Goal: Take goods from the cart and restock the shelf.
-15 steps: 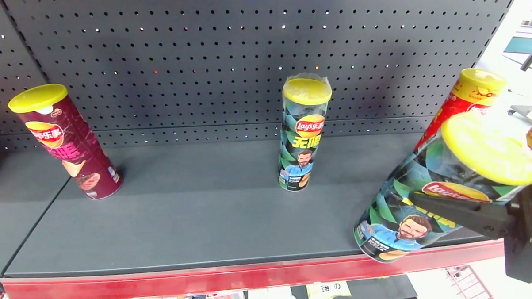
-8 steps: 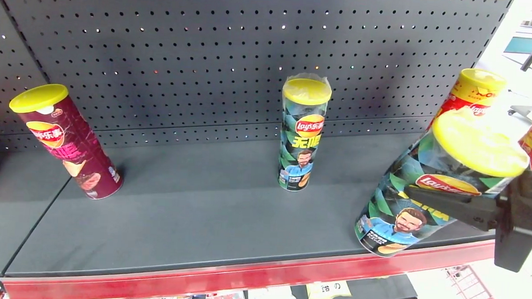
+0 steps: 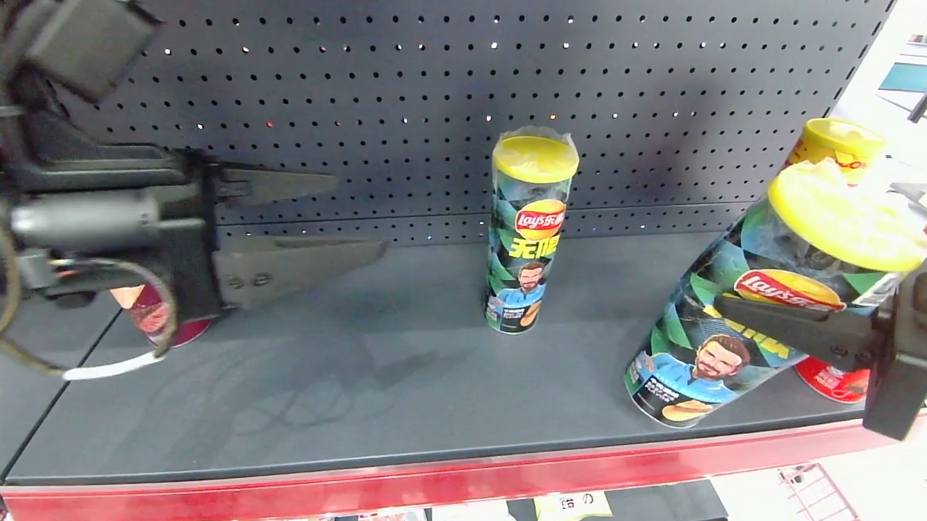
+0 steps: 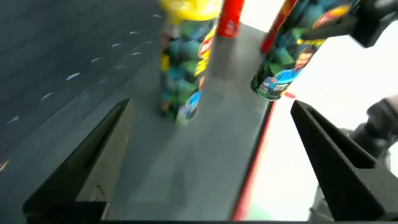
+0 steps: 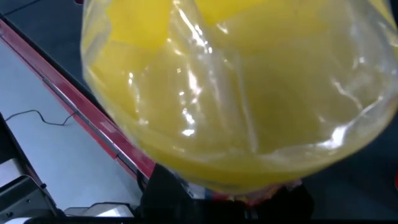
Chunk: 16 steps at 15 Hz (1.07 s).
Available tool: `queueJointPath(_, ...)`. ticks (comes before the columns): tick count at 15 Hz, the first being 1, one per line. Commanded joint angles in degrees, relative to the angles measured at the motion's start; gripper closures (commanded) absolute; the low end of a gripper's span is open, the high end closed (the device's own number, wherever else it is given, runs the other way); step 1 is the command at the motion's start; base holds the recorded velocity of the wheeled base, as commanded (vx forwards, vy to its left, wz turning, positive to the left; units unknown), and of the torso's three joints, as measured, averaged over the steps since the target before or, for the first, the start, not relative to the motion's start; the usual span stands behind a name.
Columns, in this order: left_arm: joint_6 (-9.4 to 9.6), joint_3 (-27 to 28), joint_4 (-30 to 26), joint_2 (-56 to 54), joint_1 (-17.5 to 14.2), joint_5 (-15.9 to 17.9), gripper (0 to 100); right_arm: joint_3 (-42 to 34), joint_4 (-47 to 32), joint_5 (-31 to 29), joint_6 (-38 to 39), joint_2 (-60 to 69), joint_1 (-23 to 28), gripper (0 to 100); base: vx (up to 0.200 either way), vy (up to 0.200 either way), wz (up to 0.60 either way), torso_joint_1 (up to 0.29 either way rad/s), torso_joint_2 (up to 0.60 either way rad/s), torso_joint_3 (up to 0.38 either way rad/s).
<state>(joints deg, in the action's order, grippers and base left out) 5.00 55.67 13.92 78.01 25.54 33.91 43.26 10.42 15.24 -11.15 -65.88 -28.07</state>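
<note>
At lower right the right gripper [image 3: 786,306] clamps a tilted green can [image 3: 699,353], its label bearing a red oval logo and a bearded cartoon man, base at the shelf [image 3: 351,395] front; at left the left gripper [image 3: 357,214] gapes empty; a matching can [image 3: 527,239] stands upright farther back.

— What sits closest?
— A yellow-lidded can [image 5: 230,87], end-on, crinkled clear film over its lid.
— And beside it?
— The shelf's red front edge [image 5: 62,87] runs slantwise, with pale floor [image 5: 74,162] and a dark cable [image 5: 43,118] beyond.
</note>
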Motion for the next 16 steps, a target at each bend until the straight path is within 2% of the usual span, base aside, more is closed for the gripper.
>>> queueJointPath(1,4.14,5.2,2.5,15.0,3.6,1.2,0,0.0,0.0,0.1,0.3,-0.3,0.8,100,0.000,0.000,0.00,0.000,0.00,0.000)
queueJointPath(3,4.23,7.3,2.6,17.3,5.0,1.0,0,-0.1,0.0,0.0,1.3,-0.2,1.4,100,0.000,0.000,0.00,0.000,0.00,0.000)
queueJointPath(5,4.41,13.0,3.7,22.8,6.5,0.5,0,0.0,0.0,0.1,1.9,-0.2,2.8,100,0.000,0.000,0.00,0.000,0.00,0.000)
queueJointPath(7,4.49,17.4,4.2,26.1,6.6,-0.3,0,-0.1,0.0,0.1,1.9,-0.1,3.1,100,0.000,0.000,0.00,0.000,0.00,0.000)
queueJointPath(9,5.64,20.0,4.2,27.9,6.5,-1.2,0,-0.1,0.0,0.1,1.9,-0.2,3.1,100,0.000,0.000,0.00,0.000,0.00,0.000)
queueJointPath(12,6.16,22.9,4.2,29.8,6.6,-1.2,0,-0.3,0.0,0.1,1.9,-0.2,3.1,100,0.000,0.000,0.00,0.000,0.00,0.000)
queueJointPath(14,8.98,24.5,4.2,31.7,6.6,-1.0,0,-0.3,0.0,0.1,1.9,-0.2,3.1,100,0.000,0.000,0.00,0.000,0.00,0.000)
queueJointPath(16,9.68,25.5,4.3,32.6,6.7,-0.9,0,-0.4,0.0,0.1,1.9,-0.2,3.3,100,0.000,0.000,0.00,0.000,0.00,0.000)
